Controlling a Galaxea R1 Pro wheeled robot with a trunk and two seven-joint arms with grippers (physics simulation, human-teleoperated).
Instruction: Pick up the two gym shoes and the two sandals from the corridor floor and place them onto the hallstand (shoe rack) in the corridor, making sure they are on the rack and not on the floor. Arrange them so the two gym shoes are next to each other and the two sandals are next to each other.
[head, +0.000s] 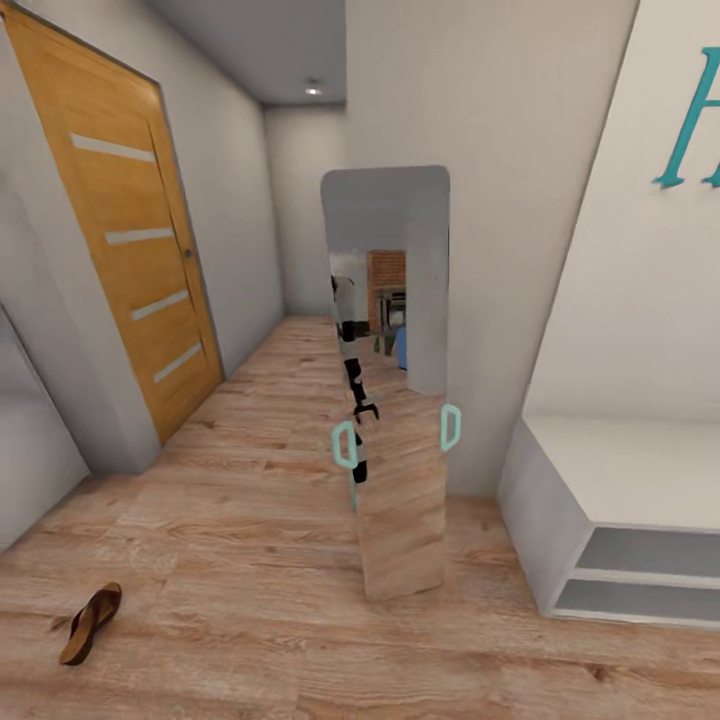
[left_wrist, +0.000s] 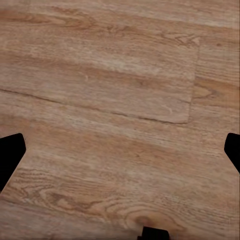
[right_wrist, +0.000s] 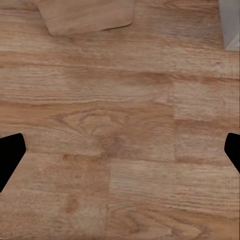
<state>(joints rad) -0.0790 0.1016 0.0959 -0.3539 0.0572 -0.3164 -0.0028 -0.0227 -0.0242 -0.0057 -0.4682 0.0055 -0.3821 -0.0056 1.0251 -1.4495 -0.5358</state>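
where wood-grain planks (head: 250, 520) run, a brown sandal (head: 90, 623) lies.

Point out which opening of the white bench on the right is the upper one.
The upper opening is the taller grey gap just under the bench top; the lower opening is the slimmer one nearest the floor.

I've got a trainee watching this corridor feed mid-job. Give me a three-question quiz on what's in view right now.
1. True or false: the sandal lies on the floor.
2. Which stands between the wooden door and the shoe rack: (a) a chair, (b) a tall mirror, (c) a basket?
3. Fill in: in both wrist views, the fingers of the left gripper and those of the right gripper are spread wide over bare ____.

Key: 1 true; 2 b; 3 floor.
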